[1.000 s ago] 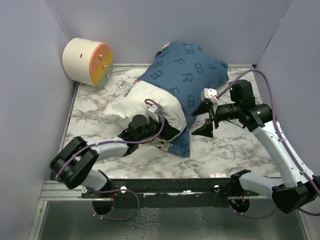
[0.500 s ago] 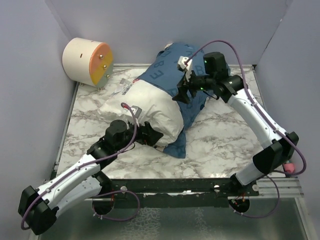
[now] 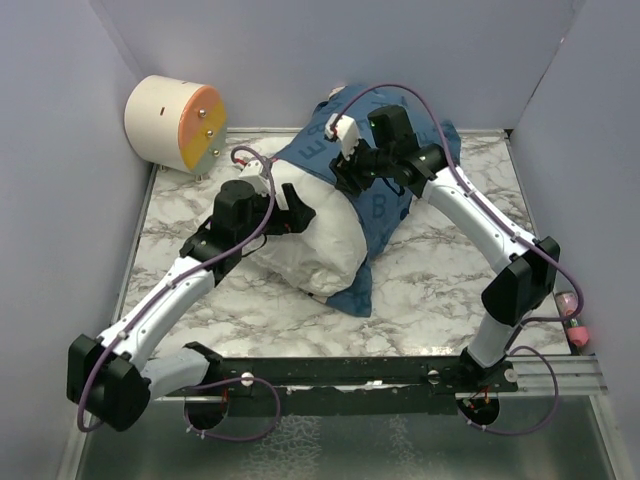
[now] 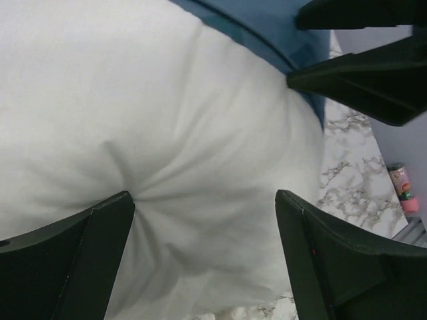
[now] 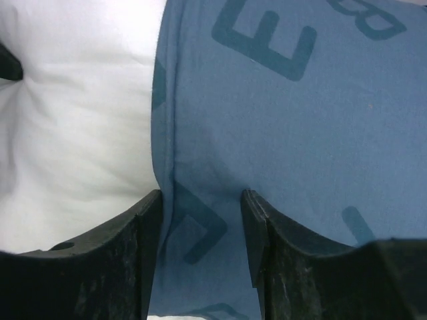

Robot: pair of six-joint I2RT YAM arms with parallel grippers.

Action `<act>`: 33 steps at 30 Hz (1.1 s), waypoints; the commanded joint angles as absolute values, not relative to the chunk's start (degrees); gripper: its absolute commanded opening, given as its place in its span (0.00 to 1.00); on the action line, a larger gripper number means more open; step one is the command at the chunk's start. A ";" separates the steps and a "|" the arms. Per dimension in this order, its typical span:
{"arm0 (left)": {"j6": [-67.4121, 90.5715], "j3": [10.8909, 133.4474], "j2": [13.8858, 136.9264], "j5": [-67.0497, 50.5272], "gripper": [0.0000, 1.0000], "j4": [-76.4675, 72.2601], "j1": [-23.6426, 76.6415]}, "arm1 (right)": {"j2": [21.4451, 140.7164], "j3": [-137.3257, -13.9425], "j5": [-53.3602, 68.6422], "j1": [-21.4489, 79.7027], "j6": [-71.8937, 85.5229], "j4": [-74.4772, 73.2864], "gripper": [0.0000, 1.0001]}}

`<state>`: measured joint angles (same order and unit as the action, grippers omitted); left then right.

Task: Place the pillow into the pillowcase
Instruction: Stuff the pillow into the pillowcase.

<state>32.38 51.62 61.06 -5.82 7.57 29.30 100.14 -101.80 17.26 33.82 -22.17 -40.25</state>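
Observation:
The white pillow [image 3: 320, 240] lies mid-table, its far end inside the blue lettered pillowcase [image 3: 383, 208]. My left gripper [image 3: 297, 215] presses into the pillow's bare side. In the left wrist view its jaws stand wide open [image 4: 203, 200] with the pillow [image 4: 167, 100] bulging between them and the pillowcase [image 4: 267, 27] beyond. My right gripper [image 3: 345, 180] sits on the pillowcase's open edge. In the right wrist view its jaws [image 5: 200, 200] stand part-way apart, straddling the hem of the pillowcase [image 5: 300, 113] beside the pillow [image 5: 73, 133].
A cream cylinder with an orange face [image 3: 175, 122] lies at the back left corner. Lilac walls close in the marble table [image 3: 450, 290] on three sides. A small pink object [image 3: 572, 310] sits off the table's right edge.
My left gripper moved from the pillow's near end up onto its left side and opened wider. My right arm swung left onto the pillowcase's open edge, its jaws narrowing.

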 commanded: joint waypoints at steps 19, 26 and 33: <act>34.19 57.05 88.88 -26.46 0.04 -34.92 26.60 | 103.45 -119.39 66.31 36.74 -13.44 -47.83 0.01; 34.63 66.00 95.68 -25.13 0.01 -47.92 30.84 | 92.70 -112.77 62.75 34.19 -12.69 -45.92 0.01; 38.55 50.93 94.51 -22.87 0.01 -55.14 31.39 | 81.38 -93.56 51.89 15.40 -15.78 -37.04 0.41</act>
<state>37.06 56.88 94.96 -27.51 -46.41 32.75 84.64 -100.36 61.10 21.28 -12.32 -42.28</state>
